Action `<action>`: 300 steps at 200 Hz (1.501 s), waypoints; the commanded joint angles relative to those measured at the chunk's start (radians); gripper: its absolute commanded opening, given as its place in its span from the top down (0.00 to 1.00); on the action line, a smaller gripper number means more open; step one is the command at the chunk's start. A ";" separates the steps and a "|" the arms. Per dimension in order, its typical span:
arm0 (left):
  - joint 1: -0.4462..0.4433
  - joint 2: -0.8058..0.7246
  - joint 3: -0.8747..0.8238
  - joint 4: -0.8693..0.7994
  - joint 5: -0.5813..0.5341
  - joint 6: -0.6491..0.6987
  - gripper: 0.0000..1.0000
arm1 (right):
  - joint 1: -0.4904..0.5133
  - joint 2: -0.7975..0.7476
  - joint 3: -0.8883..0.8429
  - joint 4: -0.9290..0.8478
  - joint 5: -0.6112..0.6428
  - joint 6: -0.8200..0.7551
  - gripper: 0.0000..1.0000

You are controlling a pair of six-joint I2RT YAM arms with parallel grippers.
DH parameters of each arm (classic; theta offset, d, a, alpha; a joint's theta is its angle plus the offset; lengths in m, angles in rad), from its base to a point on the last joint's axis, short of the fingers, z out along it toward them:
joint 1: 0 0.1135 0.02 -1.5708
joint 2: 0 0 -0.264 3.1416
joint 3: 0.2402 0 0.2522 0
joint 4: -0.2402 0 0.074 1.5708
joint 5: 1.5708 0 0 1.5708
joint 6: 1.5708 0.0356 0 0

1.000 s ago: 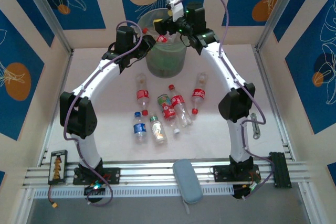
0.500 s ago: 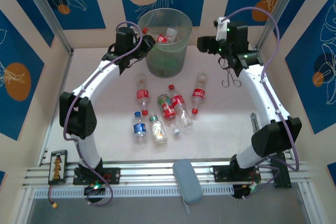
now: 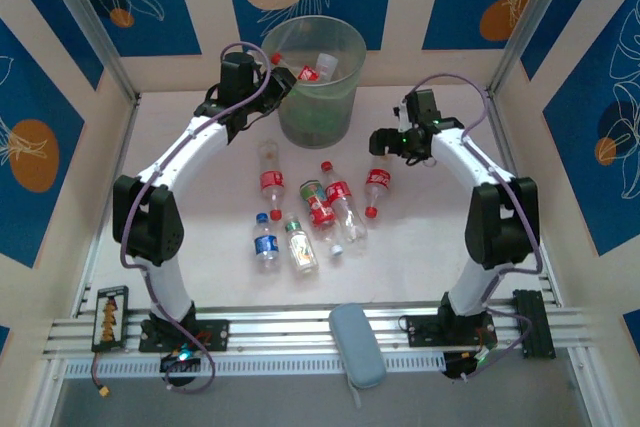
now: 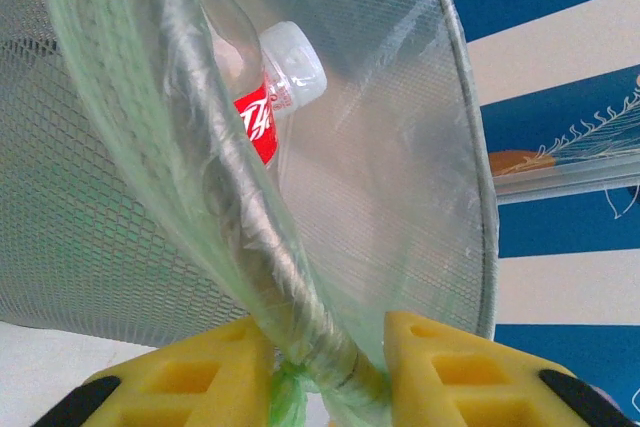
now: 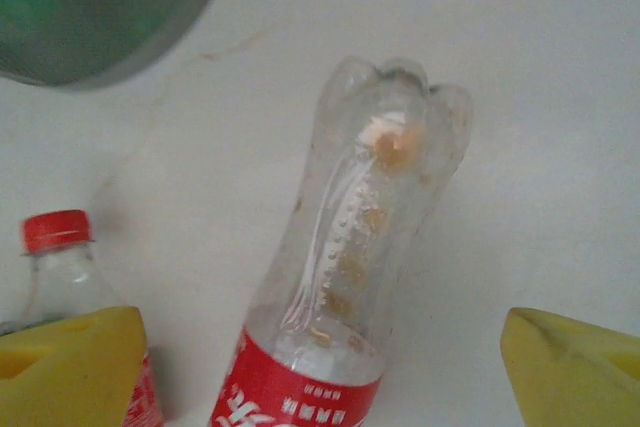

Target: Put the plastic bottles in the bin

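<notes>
The bin (image 3: pixel 318 97) stands at the back of the table with a green liner, and red-labelled plastic bottles (image 3: pixel 310 69) lie inside it. My left gripper (image 3: pixel 278 83) is shut on the bin's left rim (image 4: pixel 300 297), and one bottle (image 4: pixel 275 87) shows through the wall. Several more plastic bottles (image 3: pixel 318 202) lie on the table in front of the bin. My right gripper (image 3: pixel 381 143) hangs open just above the rightmost red-labelled bottle (image 3: pixel 377 182). That bottle (image 5: pixel 350 277) lies between its yellow fingers (image 5: pixel 70 367), untouched. A red-capped bottle (image 5: pixel 57 232) lies to the left of it.
A grey-blue oblong pad (image 3: pixel 357 344) lies on the front rail between the arm bases. A black and yellow piece (image 3: pixel 110 315) sits at the front left. Patterned walls close in the table on three sides. The bin's base (image 5: pixel 100 7) is just beyond the right gripper.
My right arm left the bin's mouth, where it let a bottle drop, swung out to the right, then came down over the rightmost bottle. The left arm has not moved.
</notes>
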 commanded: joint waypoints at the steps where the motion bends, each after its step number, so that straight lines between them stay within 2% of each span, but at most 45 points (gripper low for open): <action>1: 0.011 -0.009 -0.034 -0.022 -0.013 0.002 0.66 | 0.006 0.062 -0.007 0.026 0.020 0.034 0.07; 86: 0.011 -0.013 -0.051 -0.004 -0.017 -0.006 0.66 | 0.016 0.198 0.020 0.031 -0.033 0.100 0.10; 176: 0.011 -0.020 -0.057 0.002 -0.014 -0.014 0.66 | -0.005 0.162 -0.010 0.052 -0.055 0.119 0.30; 228: 0.009 -0.019 -0.063 0.016 -0.008 -0.024 0.66 | -0.013 0.002 -0.044 0.062 -0.032 0.069 0.37; 262: 0.009 -0.016 -0.059 0.013 -0.006 -0.022 0.66 | -0.012 -0.136 -0.040 0.061 -0.058 0.016 0.38; 300: 0.009 -0.015 -0.057 0.014 -0.001 -0.022 0.66 | -0.004 -0.337 -0.030 0.246 -0.136 -0.019 0.42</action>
